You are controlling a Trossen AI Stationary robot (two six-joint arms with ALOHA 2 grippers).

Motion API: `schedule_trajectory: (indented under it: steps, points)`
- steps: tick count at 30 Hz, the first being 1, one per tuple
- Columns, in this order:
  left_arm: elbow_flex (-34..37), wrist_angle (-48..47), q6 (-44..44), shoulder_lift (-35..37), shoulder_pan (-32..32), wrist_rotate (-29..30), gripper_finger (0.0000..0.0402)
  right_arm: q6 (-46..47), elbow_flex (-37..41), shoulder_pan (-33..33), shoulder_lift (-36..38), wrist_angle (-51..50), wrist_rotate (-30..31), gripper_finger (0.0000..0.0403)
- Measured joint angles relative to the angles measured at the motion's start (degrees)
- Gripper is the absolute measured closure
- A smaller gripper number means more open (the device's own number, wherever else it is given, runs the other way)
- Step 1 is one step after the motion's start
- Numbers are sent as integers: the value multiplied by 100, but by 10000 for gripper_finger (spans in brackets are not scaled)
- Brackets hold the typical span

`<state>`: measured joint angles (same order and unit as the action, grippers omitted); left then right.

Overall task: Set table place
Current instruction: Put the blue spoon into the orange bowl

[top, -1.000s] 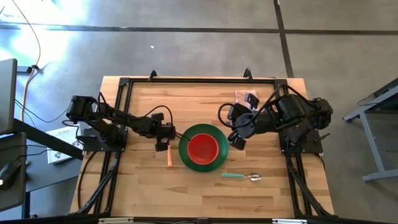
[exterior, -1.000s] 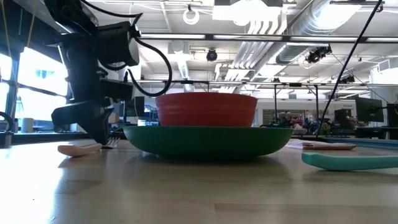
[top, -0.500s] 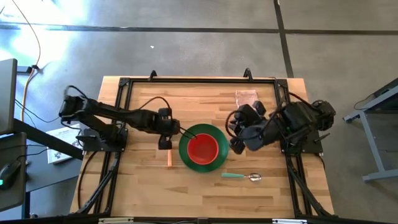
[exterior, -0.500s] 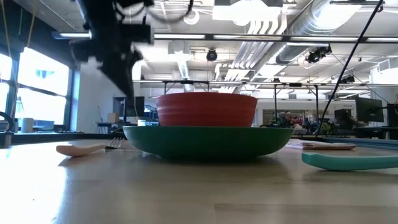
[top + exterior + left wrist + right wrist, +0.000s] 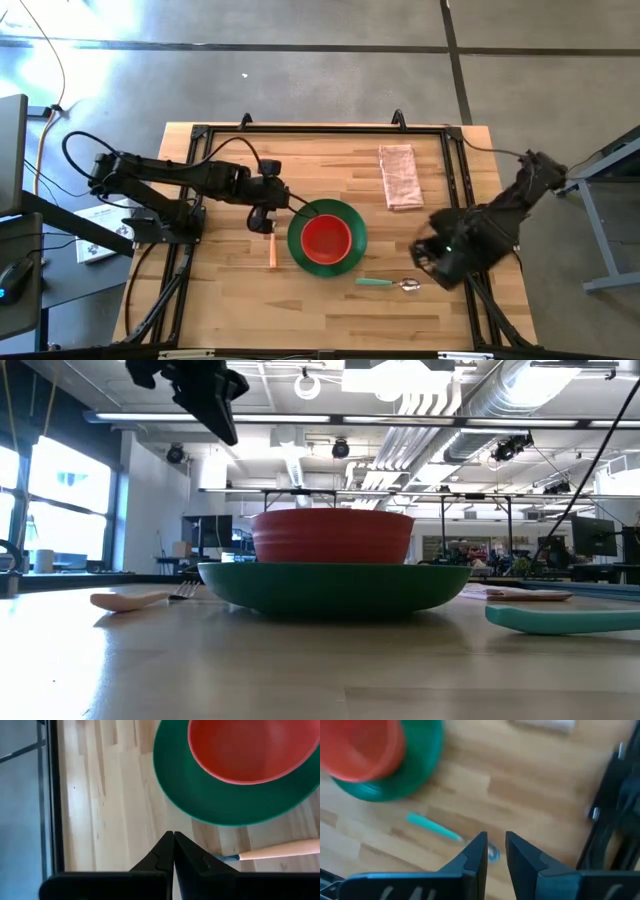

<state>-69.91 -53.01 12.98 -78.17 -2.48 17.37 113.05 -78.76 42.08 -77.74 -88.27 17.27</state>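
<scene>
High view: the left gripper (image 5: pixel 262 213) hangs over the table (image 5: pixel 230 300), its fingers pressed together and empty, just beside the rim of the green plate (image 5: pixel 300 249) that carries the red bowl (image 5: pixel 326 237). An orange-handled fork (image 5: pixel 273 250) lies directly beneath and beyond it, parallel to the plate's edge, as a place setting wants. The right gripper (image 5: pixel 430 258) hovers near the teal-handled spoon (image 5: pixel 388 284), which lies crosswise below the plate, probably waiting to be straightened. A folded pink napkin (image 5: pixel 400 176) rests well apart, at the far side of the butcher-block planks inside the black rail frame.

Low view: bowl (image 5: pixel 332 536) nested in plate (image 5: pixel 335 586), fork handle (image 5: pixel 130 599) flat on the wood, the left arm raised clear above. Behind, a bright workshop with ceiling ducts and windows.

Left wrist view: closed fingertips (image 5: pixel 173 849), plate (image 5: pixel 210 805) ahead, fork handle (image 5: pixel 280 850) off to one side.

Right wrist view: fingers (image 5: pixel 476 854) a narrow gap apart, holding nothing, with the spoon (image 5: pixel 447 833) just ahead of the tips.
</scene>
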Motion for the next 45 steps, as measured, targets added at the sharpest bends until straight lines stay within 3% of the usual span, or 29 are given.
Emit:
schedule_trajectory:
  steps: [6, 14, 21, 28, 45]
  points:
    - [2, 208, -256, -52, 69, -114, 401, 2103, 1620, 1335, 516, 1511, -61, 345]
    - [0, 959, -465, -52, 61, -92, 401, 2091, 3382, 1519, 536, 4379, -88, 345]
    - [0, 1059, -628, -52, 63, -91, 401, 2040, 4444, 1610, 536, 5963, -122, 345]
    - [0, 1056, -769, -52, 63, -90, 401, 2048, 4827, 1612, 538, 6141, -253, 345]
    - [0, 1045, -831, -52, 63, -72, 402, 1772, 4863, 1592, 537, 6584, -98, 345]
